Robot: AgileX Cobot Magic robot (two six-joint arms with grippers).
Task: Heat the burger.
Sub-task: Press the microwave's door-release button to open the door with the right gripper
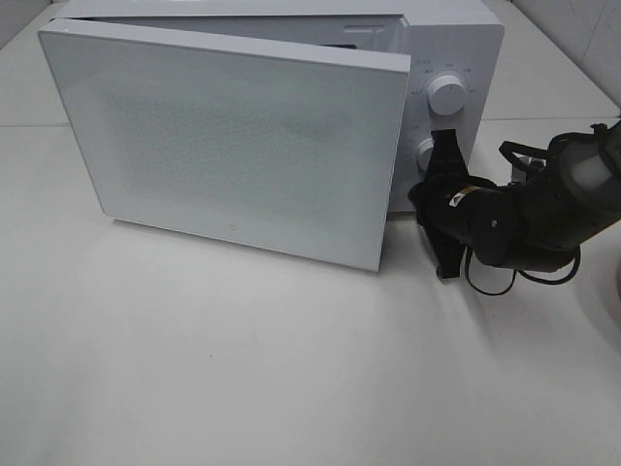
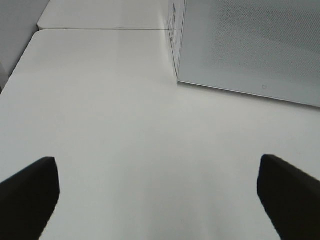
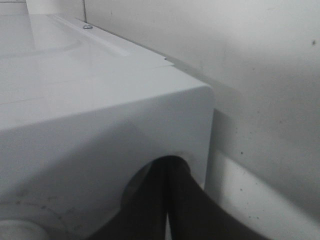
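The microwave stands at the back of the desk with its door swung partly out toward the front edge. The burger shows in no view. The door hides the inside, so whether it already sits in there cannot be told. A pink sliver at the desk's right edge is too little to name.

The right gripper has its jaws pressed shut and empty, with their tips against the control panel at the lower knob, under the upper knob. The left gripper hangs over bare desk near the door's hinge side, with its jaws wide and nothing between them.

The step in hand looks like work at the controls. Since the door is ajar, the next move probably calls for swinging it wide open before a knob is turned.

The small marks around the knobs and the tiny mark low on the door cannot be read. No brand can be made out.
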